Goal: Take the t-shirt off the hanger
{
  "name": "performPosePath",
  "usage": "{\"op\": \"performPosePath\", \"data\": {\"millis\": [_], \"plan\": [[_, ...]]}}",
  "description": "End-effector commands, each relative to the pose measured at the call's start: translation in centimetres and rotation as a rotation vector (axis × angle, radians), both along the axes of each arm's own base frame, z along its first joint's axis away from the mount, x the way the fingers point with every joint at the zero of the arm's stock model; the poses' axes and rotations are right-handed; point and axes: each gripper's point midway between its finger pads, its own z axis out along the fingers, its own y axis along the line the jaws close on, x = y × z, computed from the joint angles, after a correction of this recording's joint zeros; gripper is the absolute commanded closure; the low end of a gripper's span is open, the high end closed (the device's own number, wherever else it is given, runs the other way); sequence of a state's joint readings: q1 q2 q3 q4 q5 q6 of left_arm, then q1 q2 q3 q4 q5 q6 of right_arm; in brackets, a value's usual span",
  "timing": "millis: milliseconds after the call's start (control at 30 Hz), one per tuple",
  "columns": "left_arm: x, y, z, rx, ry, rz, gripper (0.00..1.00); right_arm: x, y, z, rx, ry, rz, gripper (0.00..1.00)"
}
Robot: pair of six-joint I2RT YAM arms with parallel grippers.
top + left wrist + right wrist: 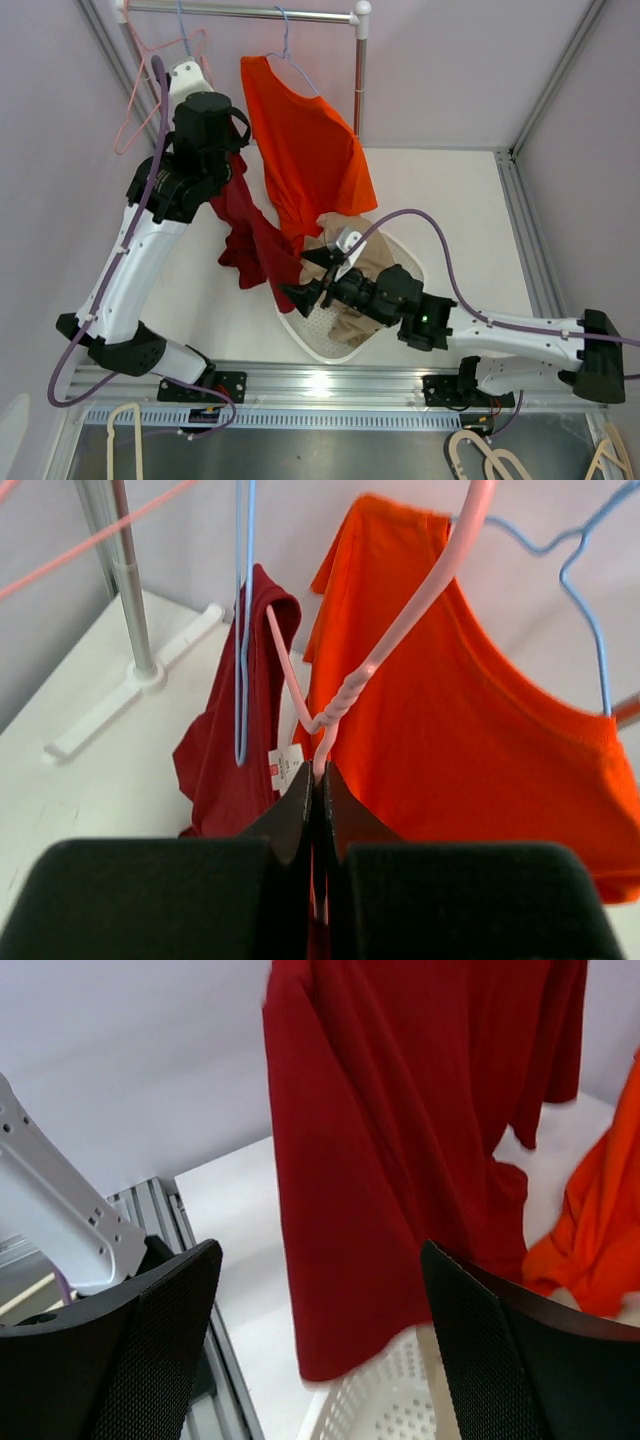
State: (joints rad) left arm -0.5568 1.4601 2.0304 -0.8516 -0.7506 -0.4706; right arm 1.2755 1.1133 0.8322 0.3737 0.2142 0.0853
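Red t-shirt [400,1160] hangs before R fingers [150,1350] (spread); L fingers [295,810] pinch hanger [345,698].

The t-shirt [250,240] is plain dark red and the other shirt [310,150] plain bright orange, beside a pink hanger [345,695] and a pale blue hanger [241,630]. The basket [320,335] is white, dotted with small holes, with tan cloth [385,262] in it, and the bench [440,200] is white. The right end effector [320,1260] is black, its pads [140,1350] finely meshed.

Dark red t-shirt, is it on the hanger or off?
On, at least partly. The dark red t-shirt hangs from one arm of the pink hanger, which the left fingers pinch at its neck.
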Motion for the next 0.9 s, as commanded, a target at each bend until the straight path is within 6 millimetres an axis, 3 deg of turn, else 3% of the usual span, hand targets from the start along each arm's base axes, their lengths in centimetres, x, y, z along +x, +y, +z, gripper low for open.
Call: {"op": "performPosePath", "data": {"millis": [0,67,133,167,200,233,300,333,400,500,567,600,867], "plan": [[-2.7,0.7,0.9,-0.069,-0.031,0.03,0.99,-0.2,1.8,6.8,0.176,-0.139,0.036,0.15],[-3.6,0.6,1.0,-0.076,-0.047,0.016,0.99,0.3,3.4,6.1,0.158,-0.139,0.036,0.15],[-4.1,0.4,0.6,-0.075,-0.045,-0.003,0.99,0.5,4.5,6.9,0.165,-0.146,0.047,0.16],[-4.2,0.2,0.3,-0.076,-0.044,-0.012,0.99,0.8,5.5,6.0,0.144,-0.14,0.05,0.18],[-4.5,0.4,0.3,-0.077,-0.048,-0.018,0.99,1.2,5.9,5.7,0.132,-0.136,0.048,0.26],[-4.7,0.4,0.4,-0.082,-0.052,-0.022,0.99,1.4,6.3,6.2,0.134,-0.139,0.047,0.47],[-5.0,0.5,0.5,-0.086,-0.062,-0.028,0.99,1.9,7.1,5.1,0.107,-0.128,0.044,0.63],[-5.0,0.5,0.6,-0.083,-0.068,-0.03,0.99,1.8,7.4,4.9,0.098,-0.123,0.051,0.79],[-4.8,0.5,0.9,-0.073,-0.083,-0.031,0.99,1.8,7.6,4.3,0.087,-0.095,0.057,0.9],[-4.0,0.3,1.1,-0.048,-0.089,-0.018,0.99,1.2,7.3,4.0,0.077,-0.079,0.07,0.87],[-3.1,-0.2,1.3,-0.039,-0.093,-0.017,0.99,0.9,7.0,3.7,0.065,-0.071,0.063,1.0],[-2.6,-0.4,1.2,-0.024,-0.092,-0.015,0.99,0.8,6.8,3.7,0.063,-0.067,0.059,1.0],[4.0,-2.1,0.8,0.012,-0.075,0.018,0.99,-1.4,4.2,5.8,0.079,-0.056,0.068,1.0]]}}
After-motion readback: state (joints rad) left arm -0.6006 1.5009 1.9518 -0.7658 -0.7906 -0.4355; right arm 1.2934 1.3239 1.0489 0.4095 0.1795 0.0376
